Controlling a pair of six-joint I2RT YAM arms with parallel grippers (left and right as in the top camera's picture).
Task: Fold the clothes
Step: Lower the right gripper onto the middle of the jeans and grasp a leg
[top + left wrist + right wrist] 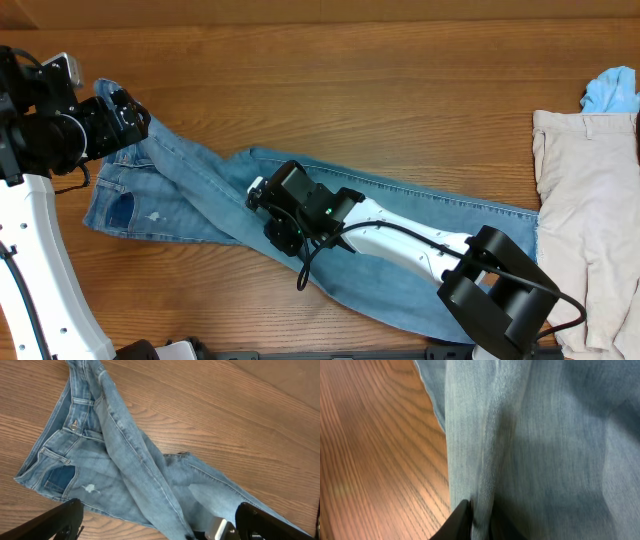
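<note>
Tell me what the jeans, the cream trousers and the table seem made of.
Jeans: faded blue denim, with visible weave and stitched seams. Cream trousers: matte woven cloth, perhaps cotton, softly creased. Table: wood or wood-look laminate, brown grain, slight sheen.

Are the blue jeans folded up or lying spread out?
Spread out lengthwise, not folded up: the jeans stretch across the table, waistband at one end, leg hems beside the cream trousers.
</note>
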